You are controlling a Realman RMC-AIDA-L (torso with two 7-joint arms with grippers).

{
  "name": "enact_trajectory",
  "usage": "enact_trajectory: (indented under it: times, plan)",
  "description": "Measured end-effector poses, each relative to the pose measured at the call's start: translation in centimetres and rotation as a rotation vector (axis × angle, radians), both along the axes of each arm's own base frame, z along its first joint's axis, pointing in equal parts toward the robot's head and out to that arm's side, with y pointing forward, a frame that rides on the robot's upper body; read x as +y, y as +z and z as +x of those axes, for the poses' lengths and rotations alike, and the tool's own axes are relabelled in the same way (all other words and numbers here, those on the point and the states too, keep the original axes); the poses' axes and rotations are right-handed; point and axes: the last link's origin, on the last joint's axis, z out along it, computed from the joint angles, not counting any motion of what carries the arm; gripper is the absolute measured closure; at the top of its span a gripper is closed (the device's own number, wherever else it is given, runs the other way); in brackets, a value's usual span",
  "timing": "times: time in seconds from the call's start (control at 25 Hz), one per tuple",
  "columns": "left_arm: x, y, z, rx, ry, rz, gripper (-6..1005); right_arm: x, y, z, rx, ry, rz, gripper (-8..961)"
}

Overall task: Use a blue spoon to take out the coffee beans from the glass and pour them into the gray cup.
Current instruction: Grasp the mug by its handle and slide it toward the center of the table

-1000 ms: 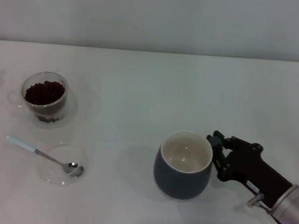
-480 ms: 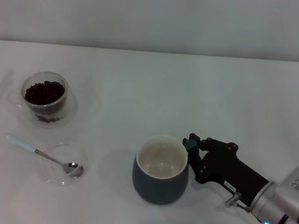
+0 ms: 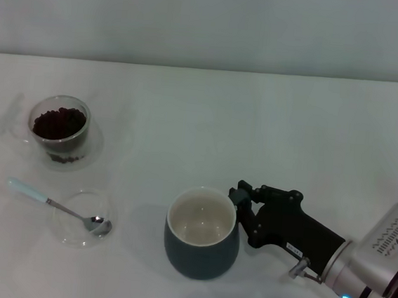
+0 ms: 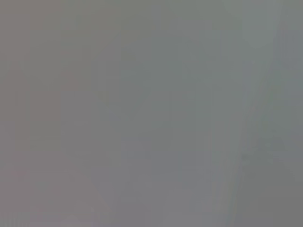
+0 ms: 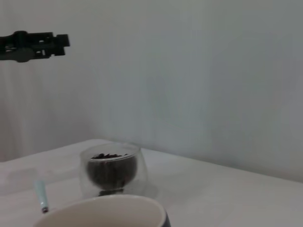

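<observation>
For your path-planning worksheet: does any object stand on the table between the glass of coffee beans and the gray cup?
Nothing visible does. The table between the glass and the gray cup is bare. The blue spoon lies off that line. The right gripper is on the cup's far side.

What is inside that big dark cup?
Nothing shows inside the gray cup: only its bare cream wall and bottom. The coffee beans sit in the glass. The cup's handle is hidden behind the right gripper.
</observation>
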Motion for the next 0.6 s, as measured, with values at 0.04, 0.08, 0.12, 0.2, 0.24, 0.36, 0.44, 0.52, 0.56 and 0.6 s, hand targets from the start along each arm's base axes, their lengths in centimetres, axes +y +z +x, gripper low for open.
enact_trajectory:
  times: [0.04,0.08,0.12,0.2,0.24,0.36,0.44,0.52,0.56,0.6]
  plan:
    - [-0.01,-0.01,0.02,0.0,-0.002,0.001,351,-0.03,-0.07,-0.01,-0.004,0.004,-0.005,792]
    - [-0.01,0.01,0.02,0.001,-0.002,0.002,351,-0.07,-0.16,0.0,-0.008,0.006,-0.01,791]
    - [0.0,0.06,0.04,0.002,-0.004,0.006,351,-0.07,-0.19,0.01,-0.01,0.007,-0.012,791]
    - [0.0,0.11,0.06,0.003,-0.006,0.01,351,-0.09,-0.22,0.02,-0.011,0.007,-0.013,790]
    - [0.0,0.12,0.07,0.004,-0.007,0.011,351,-0.08,-0.23,0.01,-0.011,0.007,-0.014,790]
    - [0.04,0.18,0.13,0.007,-0.01,0.017,352,-0.09,-0.26,-0.07,-0.012,0.014,-0.016,789]
    - [0.05,0.24,0.17,0.011,-0.014,0.025,352,-0.12,-0.29,-0.11,-0.014,0.019,-0.017,789]
    - [0.05,0.19,0.17,0.012,-0.014,0.025,352,-0.12,-0.29,-0.12,-0.018,0.023,-0.016,788]
    - [0.04,0.15,0.16,0.011,-0.014,0.024,351,-0.13,-0.3,-0.11,-0.02,0.025,-0.015,788]
    - [0.03,0.12,0.15,0.01,-0.014,0.024,351,-0.11,-0.3,-0.12,-0.022,0.027,-0.015,787]
